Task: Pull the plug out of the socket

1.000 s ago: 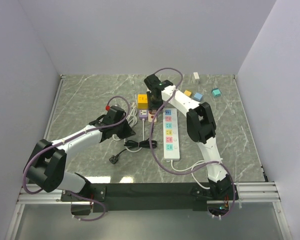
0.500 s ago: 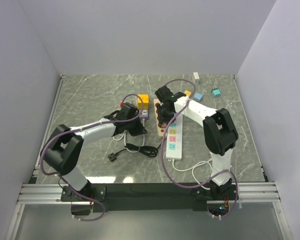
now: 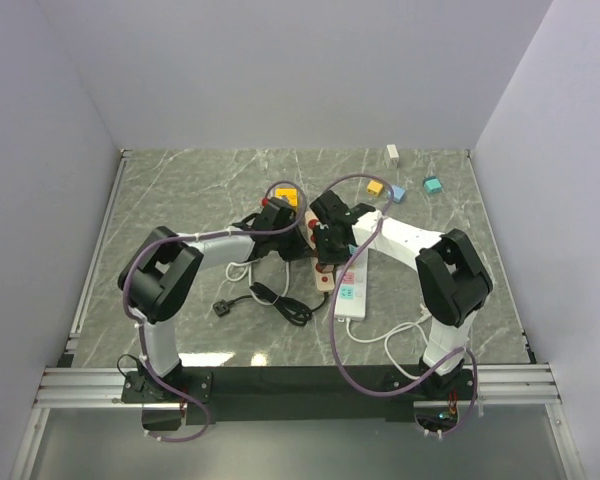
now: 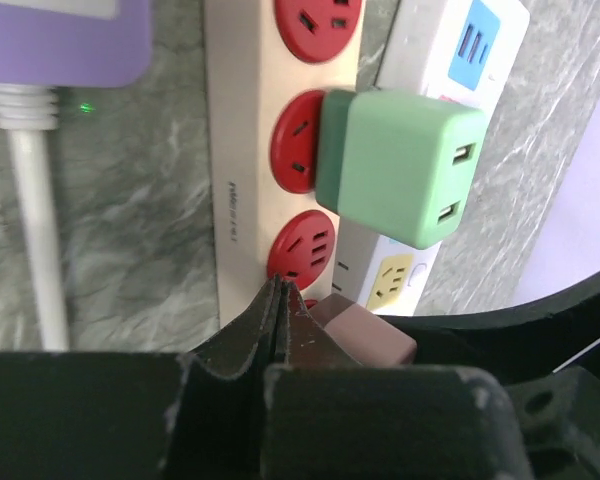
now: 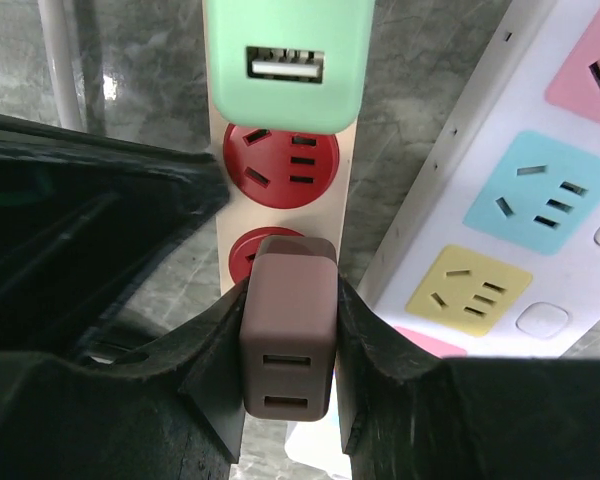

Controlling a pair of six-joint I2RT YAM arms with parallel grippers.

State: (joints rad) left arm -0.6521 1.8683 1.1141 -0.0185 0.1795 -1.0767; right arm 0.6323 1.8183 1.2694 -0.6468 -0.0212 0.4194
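Here the right hand (image 5: pixel 285 395) was clamped on the brown plug (image 5: pixel 286 345), which sat at a red socket (image 5: pixel 238 256) of the beige strip (image 4: pixel 235 200). At the plug's 12 o'clock a green adapter (image 5: pixel 285 60) filled another socket, and at 2 o'clock lay the white strip (image 5: pixel 500 180). The left hand (image 4: pixel 278 300), fingertips pinched together on nothing, touched the beige strip.

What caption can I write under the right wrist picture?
Right gripper pinching a brown plug on the cream power strip with red sockets, near a green USB adapter.
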